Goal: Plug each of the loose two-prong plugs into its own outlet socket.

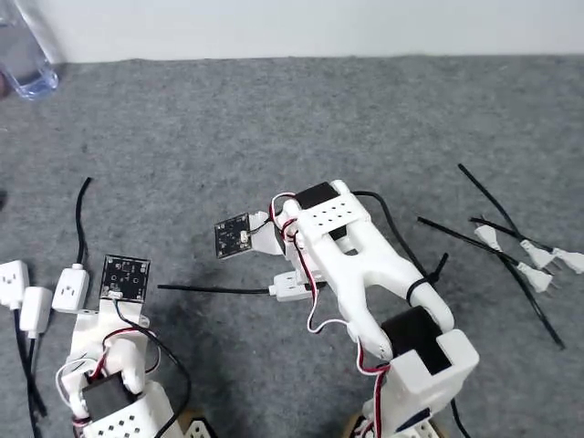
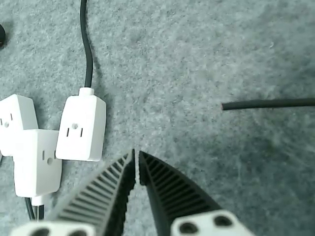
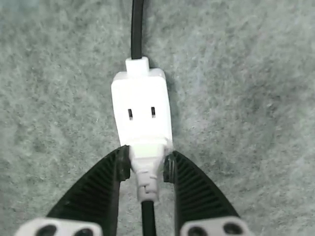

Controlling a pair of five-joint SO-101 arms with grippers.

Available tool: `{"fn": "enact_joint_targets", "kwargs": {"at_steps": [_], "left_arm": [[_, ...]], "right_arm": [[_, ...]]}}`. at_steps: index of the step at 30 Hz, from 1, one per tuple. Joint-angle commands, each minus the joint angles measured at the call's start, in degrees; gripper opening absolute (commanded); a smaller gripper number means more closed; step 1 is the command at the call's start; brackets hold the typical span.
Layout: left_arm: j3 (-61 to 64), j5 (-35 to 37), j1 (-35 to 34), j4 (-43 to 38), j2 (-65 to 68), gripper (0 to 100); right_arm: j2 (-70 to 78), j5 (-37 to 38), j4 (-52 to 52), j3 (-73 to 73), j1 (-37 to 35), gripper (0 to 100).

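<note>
Right gripper clamps a white plug butted against a white outlet socket on the grey tabletop. Left gripper, pinched together and empty, hovers beside three other sockets. Loose plugs lie close together, rightward.

**Ops:** Light over the carpet is bright and flat on my high camera, with no glare on it. The wall strip is almost washed out white.

**Desk:** Shadows?

**Ops:** Soft ones. I see a faint one tucked under the right arm. On my left wrist camera, the outlet block drops a pale shadow along one side. On the right wrist, the socket and plug are brightest, and the slots are still readable.
</note>
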Motion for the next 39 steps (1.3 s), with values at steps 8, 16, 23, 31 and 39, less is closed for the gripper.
{"fn": "enact_joint_targets", "kwargs": {"at_steps": [8,16,23,31,39], "left_arm": [[-0.57,-0.53,-0.35,0.18,-0.44,2],[-0.57,-0.53,-0.35,0.18,-0.44,2],[-0.57,-0.53,-0.35,0.09,-0.44,2],[-0.57,-0.53,-0.35,0.26,-0.44,2],[-0.57,-0.53,-0.35,0.35,-0.44,2]], "right_arm": [[-13.85,-2.64,6.73,0.79,-5.85,31.2],[-16.22,-5.36,9.80,0.79,-8.57,28.8],[-12.09,-6.59,8.48,1.76,-9.63,28.5],[-2.42,-6.24,4.70,1.41,-9.63,28.5],[-0.40,-3.60,1.98,1.49,-7.69,13.4]]}}
